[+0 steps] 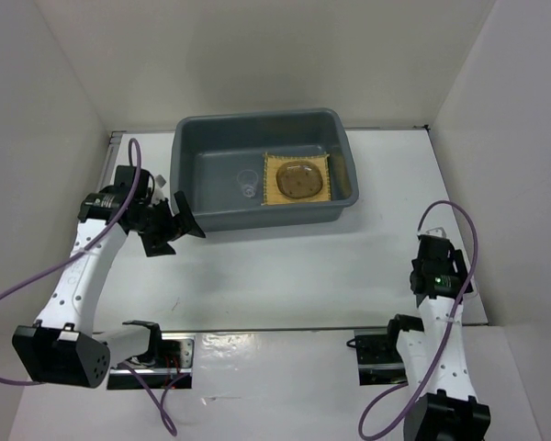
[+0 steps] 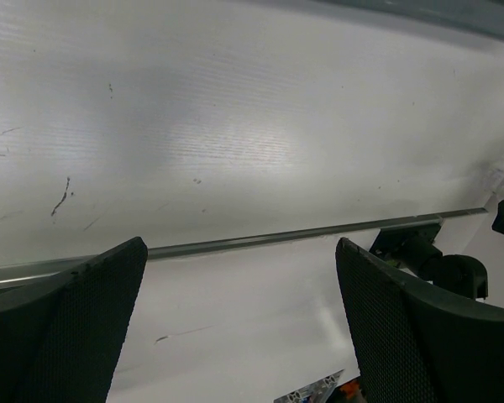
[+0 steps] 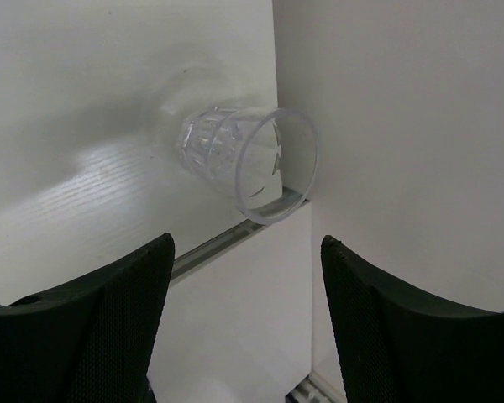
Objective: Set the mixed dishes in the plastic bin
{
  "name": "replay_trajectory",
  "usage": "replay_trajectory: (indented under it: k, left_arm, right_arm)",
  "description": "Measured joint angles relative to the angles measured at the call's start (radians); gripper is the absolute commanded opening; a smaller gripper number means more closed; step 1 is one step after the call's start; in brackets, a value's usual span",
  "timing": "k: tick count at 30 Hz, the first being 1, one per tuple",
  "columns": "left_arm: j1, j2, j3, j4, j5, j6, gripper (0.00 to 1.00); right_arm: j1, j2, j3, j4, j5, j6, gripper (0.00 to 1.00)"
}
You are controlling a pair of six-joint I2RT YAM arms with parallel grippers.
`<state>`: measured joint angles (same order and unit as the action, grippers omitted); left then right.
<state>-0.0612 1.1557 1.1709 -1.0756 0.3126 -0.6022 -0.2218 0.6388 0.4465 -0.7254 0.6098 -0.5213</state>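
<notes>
While the bin (image 1: 211, 175) already holds the mat (image 1: 271, 193), a plate (image 1: 301, 178) resting on it and a small cup (image 1: 248, 184) just beside the mat's left edge, one cup (image 3: 235, 159) stands outside it. It is upright on the table (image 1: 285, 276), close to the wall (image 3: 403, 126) on the right.

The right gripper (image 3: 245, 248) hangs near that cup with its fingers apart and nothing between them. The left gripper (image 2: 239, 245), beside the bin's left wall, is likewise spread wide and empty.

The trouble I would expect is that the standing cup is round and slick, so a finger touching it first could tip it over. The wall also leaves scant room for the outer finger (a scrape or a skewed pinch).

From above, the right gripper's fingers and part of the standing cup are hidden under the wrist. Whether one plate or a stack sits on the mat I cannot tell, because clear plastic blurs its own edges.
</notes>
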Motion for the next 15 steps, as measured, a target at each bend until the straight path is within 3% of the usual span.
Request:
replay_trajectory:
  k: [15]
  left_arm:
    - [0.0,0.073,0.023,-0.008,0.018,0.066,0.99]
  right_arm:
    - [-0.163,0.077,-0.017,0.0,-0.159,-0.107,0.76]
